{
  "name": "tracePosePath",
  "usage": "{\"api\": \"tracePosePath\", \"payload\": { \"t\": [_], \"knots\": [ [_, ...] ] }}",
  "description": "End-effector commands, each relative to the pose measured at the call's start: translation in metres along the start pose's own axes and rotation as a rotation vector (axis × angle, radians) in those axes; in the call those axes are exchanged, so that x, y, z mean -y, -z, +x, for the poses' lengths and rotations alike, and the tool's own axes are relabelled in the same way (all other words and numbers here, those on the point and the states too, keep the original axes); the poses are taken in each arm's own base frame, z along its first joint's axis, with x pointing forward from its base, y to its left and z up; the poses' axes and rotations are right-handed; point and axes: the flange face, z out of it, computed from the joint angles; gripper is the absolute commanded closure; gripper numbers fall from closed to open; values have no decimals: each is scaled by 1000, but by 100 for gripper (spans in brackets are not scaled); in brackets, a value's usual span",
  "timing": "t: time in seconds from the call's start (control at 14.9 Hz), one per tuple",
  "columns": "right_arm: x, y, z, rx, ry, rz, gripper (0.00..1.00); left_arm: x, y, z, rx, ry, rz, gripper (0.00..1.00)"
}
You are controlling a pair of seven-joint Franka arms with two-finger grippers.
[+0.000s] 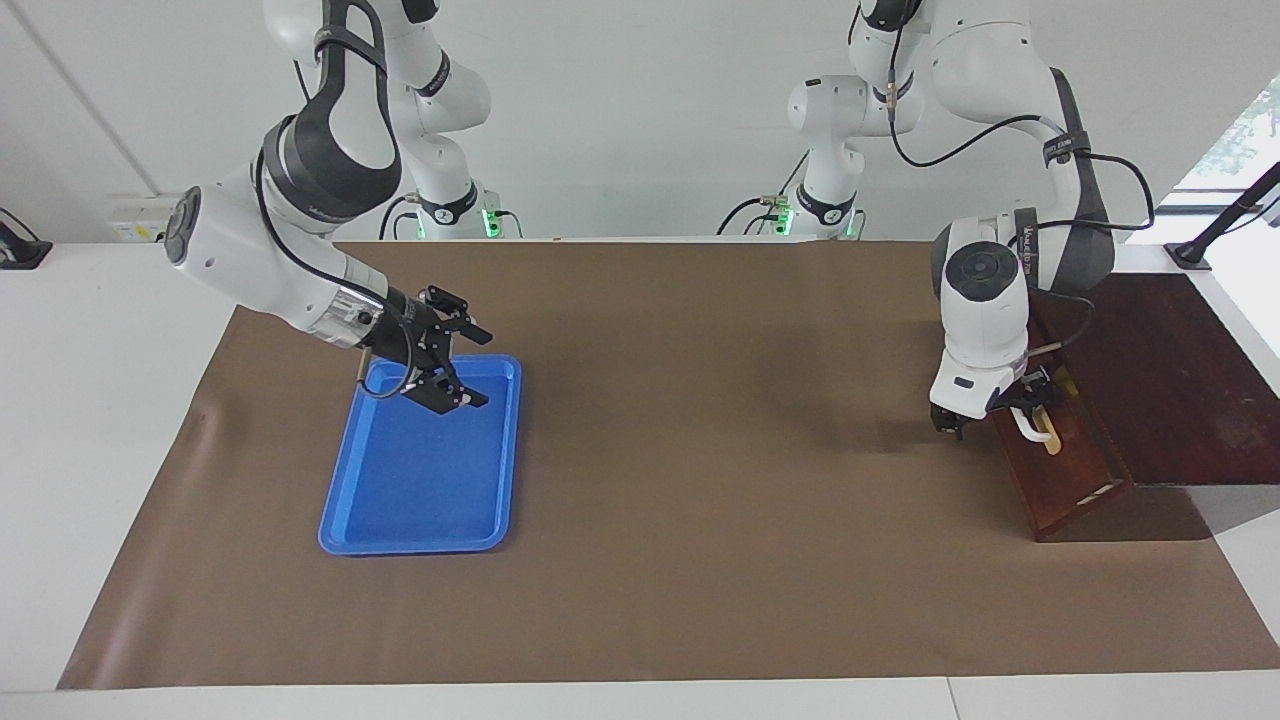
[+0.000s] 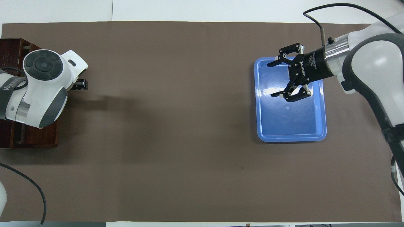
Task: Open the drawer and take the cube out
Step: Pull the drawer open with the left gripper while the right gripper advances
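Note:
The drawer (image 1: 1062, 468) sits in a dark wooden cabinet (image 1: 1170, 370) at the left arm's end of the table. Its front faces the table's middle and stands a little way out, with a pale edge showing at its side. My left gripper (image 1: 1030, 405) is down at the white handle (image 1: 1033, 430). In the overhead view the left wrist covers the handle and much of the drawer (image 2: 34, 138). My right gripper (image 1: 487, 368) hangs open and holds nothing over the end of the blue tray (image 1: 420, 548) farther from the robots. The cube is hidden.
A brown mat (image 1: 700, 450) covers the table between the blue tray (image 2: 290, 138) and the cabinet. The open right gripper (image 2: 270, 80) is tilted toward the table's middle. A black cable (image 2: 28, 192) lies near the robots at the left arm's end.

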Motion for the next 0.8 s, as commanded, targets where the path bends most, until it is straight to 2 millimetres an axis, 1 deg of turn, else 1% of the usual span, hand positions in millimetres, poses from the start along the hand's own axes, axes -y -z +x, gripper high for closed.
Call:
{"api": "tracePosePath", "payload": {
  "t": [0.0,0.07,0.13,0.2,0.34,0.4,0.47,0.6,0.74],
  "knots": [
    [17,-29,20,94,47,-2,2,-48,19,-2,15,51,-79,0],
    [23,-40,18,115,53,-4,2,-59,26,-3,26,52,-98,0],
    [28,-51,8,124,66,-13,2,-70,35,-4,34,40,-101,0],
    [30,-57,6,117,71,-5,2,-77,40,-7,43,29,-96,0],
    [31,-65,3,111,82,4,2,-88,46,-9,39,39,-101,0],
    [30,-73,-4,123,85,-1,2,-90,46,-10,46,49,-110,0],
    [30,-78,-6,137,79,1,2,-101,50,-13,51,43,-128,0],
    [29,-83,-6,136,76,3,2,-111,55,-17,58,40,-146,0],
    [27,-89,-13,135,94,-8,1,-115,57,-17,61,51,-159,0]
  ]
}}
